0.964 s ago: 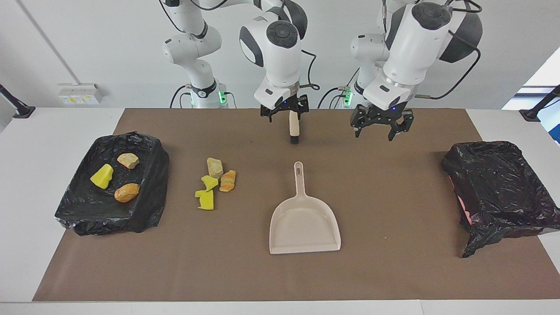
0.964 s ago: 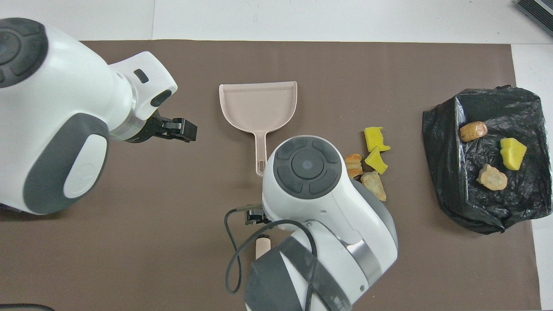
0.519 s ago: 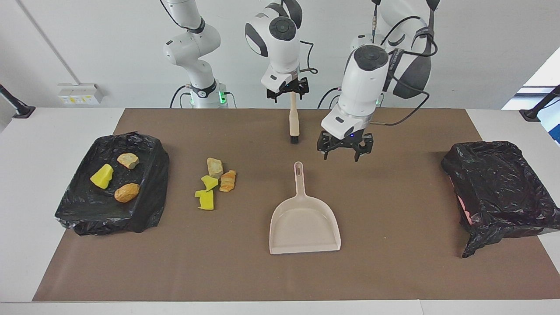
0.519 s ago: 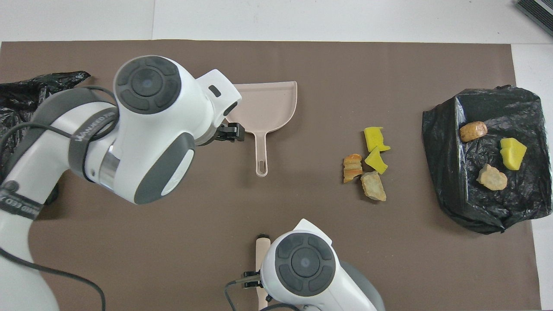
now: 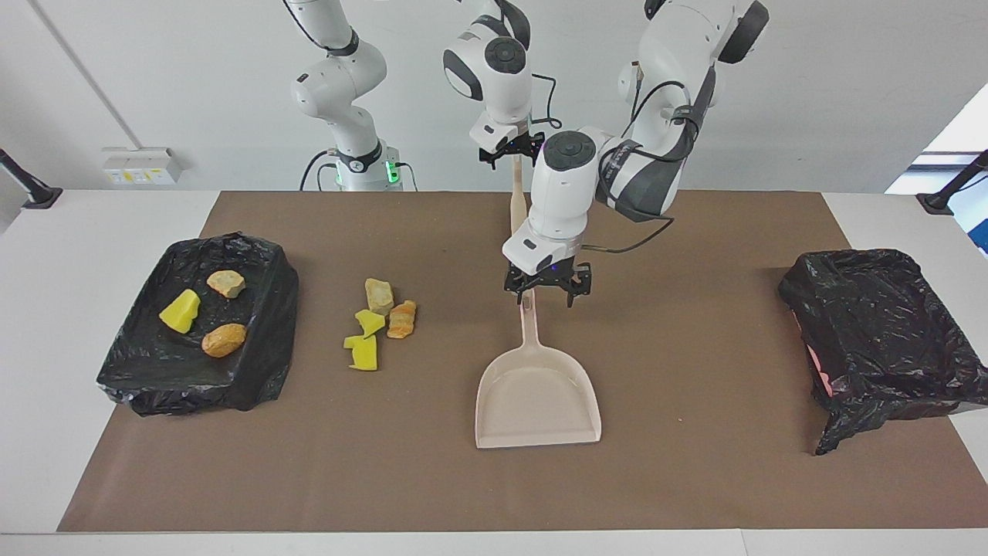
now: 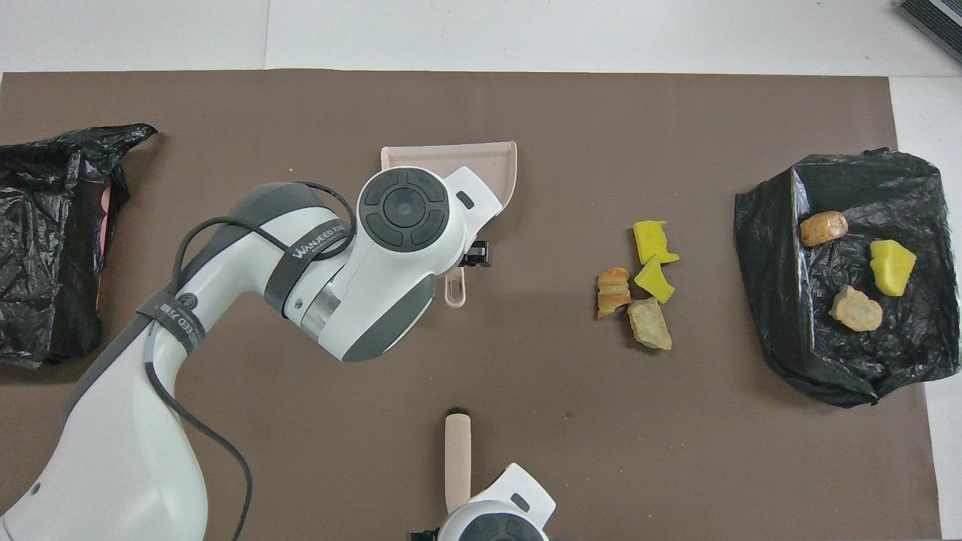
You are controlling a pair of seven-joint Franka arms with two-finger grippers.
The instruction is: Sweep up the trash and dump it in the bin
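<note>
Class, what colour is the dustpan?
The dustpan is pale beige, clearest in the facing view.

I count seven small trash scraps: three bright yellow foam wedges (image 5: 179,310) and four tan or orange bread-like lumps (image 5: 378,295) (three scraps lie in a bag, four on the mat). I see two black plastic-lined bins (image 5: 880,340), one beige plastic dustpan (image 5: 538,398), one wooden-handled brush (image 6: 457,458), one brown mat (image 5: 695,479) and two white arms.
</note>
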